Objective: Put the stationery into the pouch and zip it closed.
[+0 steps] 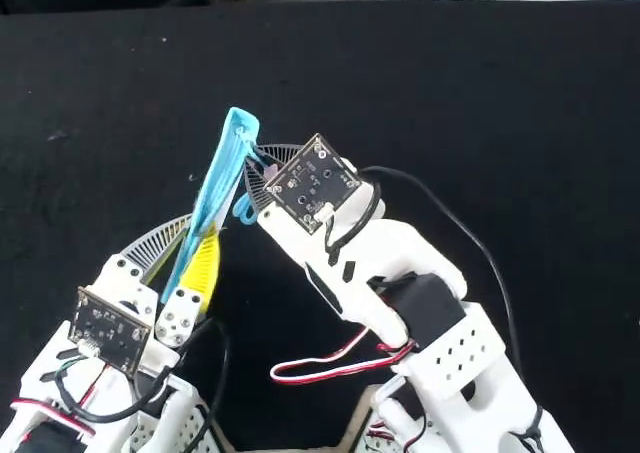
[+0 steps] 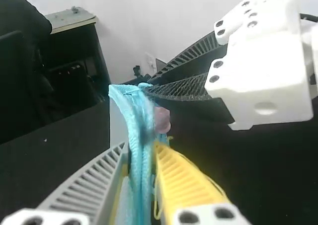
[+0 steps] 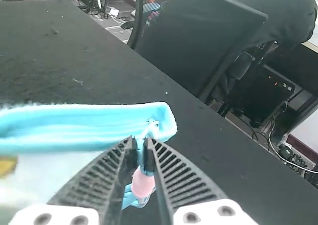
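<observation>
A light blue pouch (image 1: 225, 173) is held up off the black table (image 1: 480, 103), standing on edge and tilted. My left gripper (image 1: 205, 231), with one grey and one yellow finger, is shut on the pouch's lower part (image 2: 134, 135). My right gripper (image 1: 258, 168) is at the pouch's far end (image 3: 159, 118). Its dark ribbed fingers (image 3: 171, 178) are shut on the zipper pull, whose pink tag (image 3: 141, 183) hangs between them. In the left wrist view the pink tag (image 2: 162, 120) shows beside the pouch, under the right gripper (image 2: 145, 87). What is inside the pouch is hidden.
The black table stretches wide on all sides of the arms. Red, white and black cables (image 1: 330, 358) loop between the arm bases. Beyond the table's far edge stand an office chair (image 3: 198, 41) and a dark desk (image 2: 69, 61).
</observation>
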{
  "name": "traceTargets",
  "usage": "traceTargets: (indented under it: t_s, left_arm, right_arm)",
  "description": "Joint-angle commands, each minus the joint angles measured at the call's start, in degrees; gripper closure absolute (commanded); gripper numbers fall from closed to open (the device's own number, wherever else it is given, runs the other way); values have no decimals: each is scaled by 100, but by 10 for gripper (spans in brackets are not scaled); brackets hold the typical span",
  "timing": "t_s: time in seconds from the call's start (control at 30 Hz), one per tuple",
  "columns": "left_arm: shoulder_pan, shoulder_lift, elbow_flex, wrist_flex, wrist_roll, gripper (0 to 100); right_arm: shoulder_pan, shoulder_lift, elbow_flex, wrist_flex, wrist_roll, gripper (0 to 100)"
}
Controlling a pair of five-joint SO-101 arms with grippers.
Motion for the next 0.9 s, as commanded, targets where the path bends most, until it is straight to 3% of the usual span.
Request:
traceTargets:
  t_s: [0.0,0.53,0.87]
  left_arm:
    - [57,9,-189,360,-211,973]
    - [66,9,-1218,2444,-1433,970]
    - [66,0,-1262,2602,-1433,970]
  right_arm:
    - [-62,-171,-31,-18,9,987]
    - [-62,-171,-57,-18,9,987]
    - [299,-136,-31,-26,9,987]
